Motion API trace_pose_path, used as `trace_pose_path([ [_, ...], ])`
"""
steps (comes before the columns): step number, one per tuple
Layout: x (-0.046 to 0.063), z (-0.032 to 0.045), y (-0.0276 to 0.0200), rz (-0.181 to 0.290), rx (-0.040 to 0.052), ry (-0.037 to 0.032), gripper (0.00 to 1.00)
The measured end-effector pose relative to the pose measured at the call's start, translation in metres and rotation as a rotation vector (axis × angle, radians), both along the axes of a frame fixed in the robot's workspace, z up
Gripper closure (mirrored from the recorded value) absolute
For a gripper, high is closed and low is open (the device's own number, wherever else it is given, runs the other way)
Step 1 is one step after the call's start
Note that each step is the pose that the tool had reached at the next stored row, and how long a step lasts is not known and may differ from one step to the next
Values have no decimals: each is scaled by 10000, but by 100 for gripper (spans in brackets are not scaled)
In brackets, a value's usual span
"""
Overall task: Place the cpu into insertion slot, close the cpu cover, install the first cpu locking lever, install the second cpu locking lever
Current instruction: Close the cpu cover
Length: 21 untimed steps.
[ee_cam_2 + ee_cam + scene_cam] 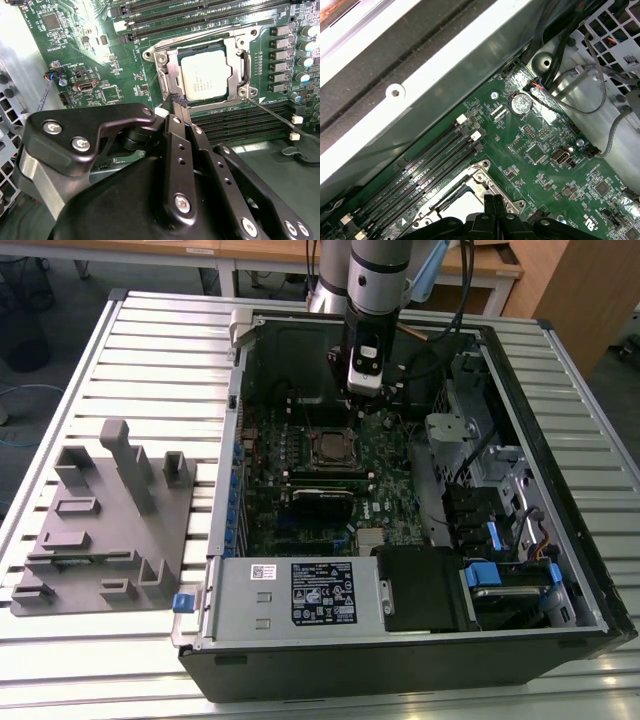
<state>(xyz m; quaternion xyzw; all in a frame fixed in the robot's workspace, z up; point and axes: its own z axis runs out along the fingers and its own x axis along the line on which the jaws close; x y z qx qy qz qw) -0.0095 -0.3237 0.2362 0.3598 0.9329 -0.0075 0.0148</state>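
Observation:
The cpu (207, 75) lies flat in the insertion slot (150, 54), silver top up. The cpu cover (168, 76) is down around it as a metal frame. A thin lever rod (272, 114) sticks out slantwise from one corner of the socket, away from the frame. My gripper (177, 100) is shut with nothing between its black fingers, its tip just beside the cover's edge. In the exterior view the gripper (365, 392) hangs inside the open case, just behind the cpu (332, 447). In the first wrist view the fingertips (489, 200) sit at the socket frame (470, 182).
Long black memory slots (240, 120) flank the socket. A coin battery (522, 103) and loose cables (600, 115) lie near the case wall. A drive cage (500, 500), a power supply (300, 595) and a grey fixture plate (100, 530) surround the board.

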Motion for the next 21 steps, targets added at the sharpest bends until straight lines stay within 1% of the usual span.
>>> trace_pose_path([
  [17,0,0,0,109,0,0,90],
  [21,0,0,0,226,0,0,90],
])
